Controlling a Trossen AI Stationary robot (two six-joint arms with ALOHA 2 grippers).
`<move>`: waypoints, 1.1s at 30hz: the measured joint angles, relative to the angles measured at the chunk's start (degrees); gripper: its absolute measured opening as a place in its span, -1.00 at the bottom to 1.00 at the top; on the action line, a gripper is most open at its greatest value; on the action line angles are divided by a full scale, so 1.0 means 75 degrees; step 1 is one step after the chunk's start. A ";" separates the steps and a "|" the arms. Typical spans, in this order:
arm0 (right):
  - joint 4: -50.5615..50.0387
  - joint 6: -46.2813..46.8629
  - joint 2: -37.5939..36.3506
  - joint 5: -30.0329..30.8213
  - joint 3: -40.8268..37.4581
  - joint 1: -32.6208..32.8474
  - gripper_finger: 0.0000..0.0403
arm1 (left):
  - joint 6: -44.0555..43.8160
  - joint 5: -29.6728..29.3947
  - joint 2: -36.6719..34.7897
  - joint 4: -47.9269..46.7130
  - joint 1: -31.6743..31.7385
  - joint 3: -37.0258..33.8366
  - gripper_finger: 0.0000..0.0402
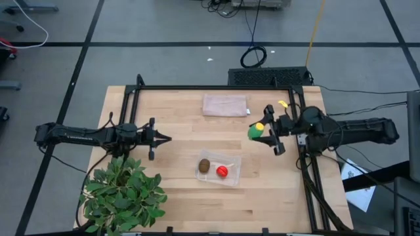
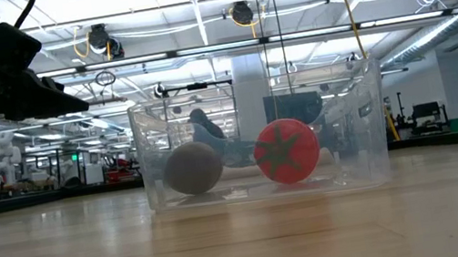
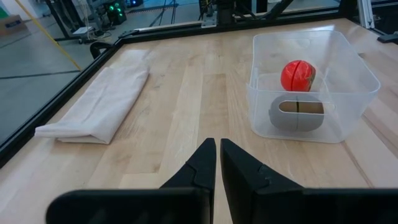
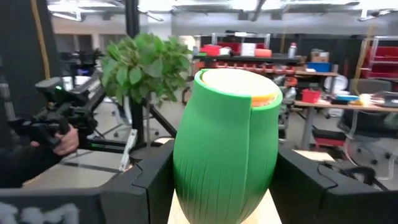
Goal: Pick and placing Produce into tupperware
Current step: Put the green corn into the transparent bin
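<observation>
The clear tupperware stands on the table near its middle, with the brown kiwi and the red tomato-like fruit resting on its floor. The low view shows the tupperware, kiwi and red fruit side by side. My right gripper is right of and beyond the tupperware, shut on the green oval. My left gripper is shut, left of the tupperware and nearer the table's far edge; its wrist view shows the shut gripper pointing at bare table between the cloth and the tupperware. My right gripper pinches the green oval by its lower flanks, one finger on each side. The fingers lie level and point toward the table's left. The oval stands upright between them, its cut top facing up, lifted clear of the table.
A folded pinkish-beige cloth lies near the far edge. A leafy potted plant stands at the near left corner. A black frame rail borders the table. Bare wood lies between the tupperware and my right gripper.
</observation>
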 joint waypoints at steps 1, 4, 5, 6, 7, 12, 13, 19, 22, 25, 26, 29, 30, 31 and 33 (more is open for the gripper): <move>-0.0024 -0.0007 0.0167 -0.0130 0.0202 -0.0043 0.00 | -0.0002 0.0000 -0.0002 -0.0003 0.0000 0.0000 -0.86; -0.0028 -0.0035 0.0673 -0.0534 0.0830 -0.0167 0.00 | 0.0001 0.0000 0.0000 -0.0002 0.0000 0.0000 -0.86; -0.0037 -0.0039 0.0837 -0.0649 0.1043 -0.0196 0.00 | 0.0001 0.0000 -0.0001 0.0000 0.0000 0.0000 -0.86; -0.0061 -0.0039 0.0994 -0.0736 0.1256 -0.0223 0.00 | -0.0001 0.0000 0.0000 -0.0001 0.0000 0.0000 -0.86; -0.0114 -0.0039 0.1136 -0.0851 0.1463 -0.0253 0.00 | 0.0001 0.0000 -0.0002 -0.0003 0.0000 0.0000 -0.86; -0.1111 -0.0175 0.1766 -0.1053 0.2649 -0.0392 0.00 | 0.0000 0.0000 -0.0003 -0.0003 0.0000 0.0000 -0.86; -0.1342 -0.0219 0.1891 -0.1050 0.2875 -0.0424 0.00 | 0.0001 0.0000 0.0000 -0.0003 0.0000 0.0000 -0.86; -0.2172 -0.0306 0.2473 -0.1053 0.3948 -0.0551 0.00 | 0.0022 0.0000 0.0000 -0.0006 0.0000 0.0000 -0.86; -0.2583 -0.0483 0.2656 -0.1051 0.4406 -0.0582 0.00 | 0.0022 0.0000 0.0000 -0.0006 0.0000 0.0000 -0.86; -0.2778 -0.0593 0.2798 -0.1053 0.4804 -0.0582 0.00 | 0.0022 0.0000 -0.0002 -0.0009 0.0000 0.0000 -0.86; -0.2845 -0.0587 0.2827 -0.1053 0.4926 -0.0582 0.00 | 0.0022 0.0000 -0.0001 -0.0009 0.0000 0.0000 -0.86; -0.2997 -0.0601 0.2962 -0.1060 0.5318 -0.0582 0.00 | 0.0024 0.0003 -0.0003 -0.0009 0.0000 0.0000 -0.86; -0.3173 -0.0608 0.3012 -0.1057 0.5457 -0.0588 0.00 | 0.0022 0.0000 0.0000 -0.0009 0.0000 0.0000 -0.86; -0.3358 -0.0608 0.3078 -0.1065 0.5617 -0.0620 0.00 | 0.0022 0.0001 -0.0003 -0.0009 0.0000 0.0000 -0.86; -0.3714 -0.0608 0.3204 -0.1067 0.5927 -0.0683 0.00 | 0.0024 0.0003 -0.0001 -0.0011 0.0000 0.0000 -0.86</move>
